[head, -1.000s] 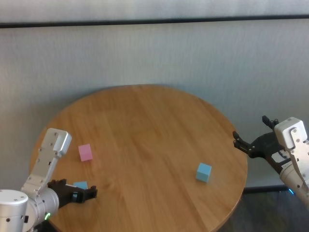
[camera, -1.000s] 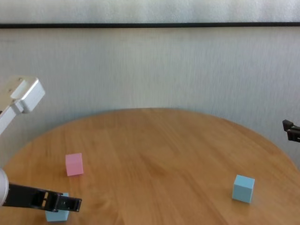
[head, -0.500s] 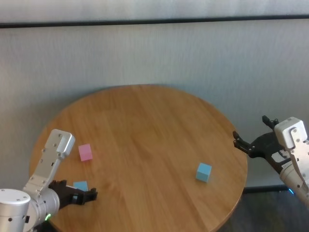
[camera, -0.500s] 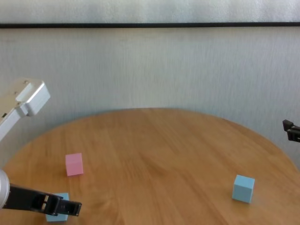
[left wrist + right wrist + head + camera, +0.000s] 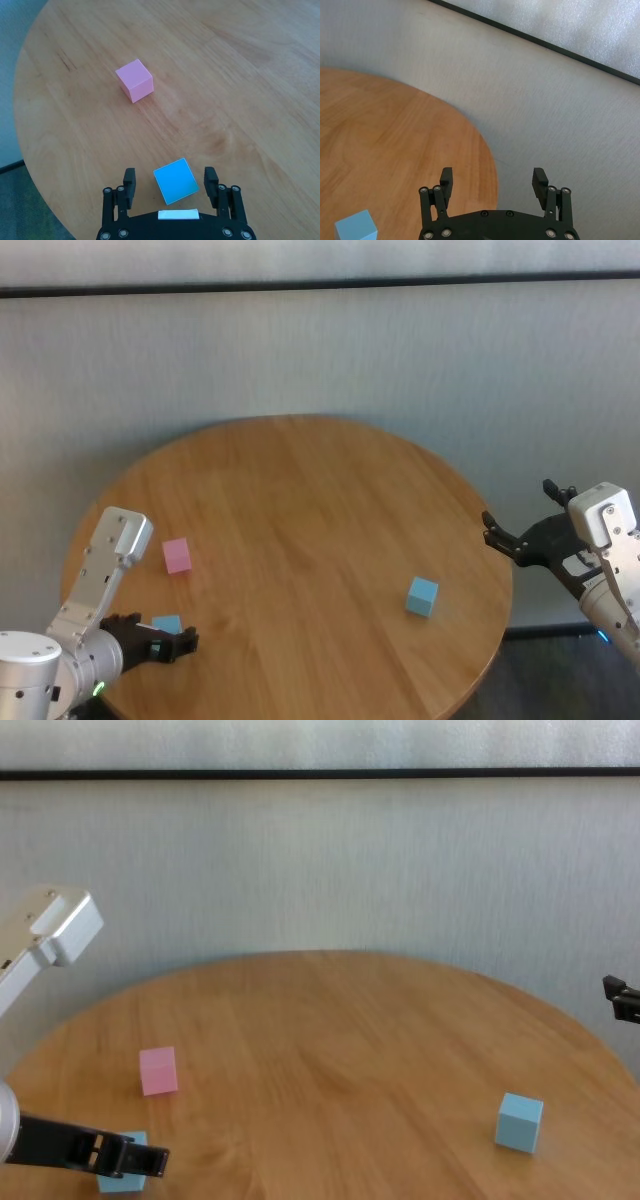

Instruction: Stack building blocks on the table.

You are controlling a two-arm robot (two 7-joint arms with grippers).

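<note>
Left hand (image 5: 171,184) open, straddling rotated light blue cube (image 5: 175,181) on surface (image 5: 240,90). Recommend squaring fingers to faces before closing. Right hand (image 5: 492,182) open, idling off edge.

right gripper (image 5: 622,999) cut off by edge, light blue cube (image 5: 122,1175) partly hidden

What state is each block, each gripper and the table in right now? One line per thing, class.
Pink block: unstacked on table, untouched.
Near blue block: on table, between the left gripper's fingers, ungripped.
Far blue block: alone, unstacked.
Left gripper: open, straddling near blue block.
Right gripper: open, off the table's edge.
Table: upright, holding all three blocks.
</note>
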